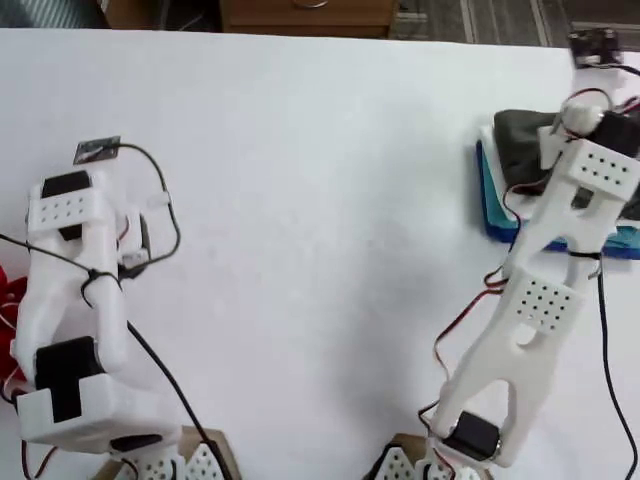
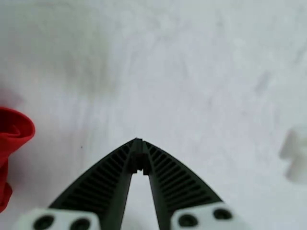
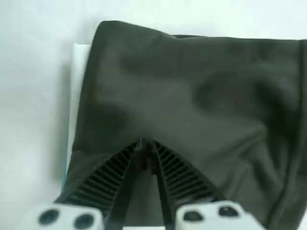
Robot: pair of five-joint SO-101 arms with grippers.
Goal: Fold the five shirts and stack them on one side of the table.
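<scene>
A stack of folded shirts lies at the table's right edge, with a dark grey shirt [image 1: 520, 140] on top of a white layer [image 1: 487, 135] and a blue shirt [image 1: 500, 205]. My right arm [image 1: 545, 290] extends over that stack. My right gripper [image 3: 144, 149] is shut, its tips together just above the dark grey shirt [image 3: 192, 96], and a white layer [image 3: 79, 81] shows at the shirt's edge. A crumpled red shirt [image 1: 8, 300] lies at the table's left edge beside my folded-back left arm [image 1: 70, 300]. My left gripper [image 2: 138, 163] is shut over the bare table, near the red shirt [image 2: 12, 139].
The white table [image 1: 320, 200] spreads wide between the two arms. A small grey square tag [image 1: 97, 150] with a black cable lies near the left arm. A white part [image 2: 295, 153] shows at the edge of the left wrist view. Wooden furniture [image 1: 300, 15] stands beyond the far edge.
</scene>
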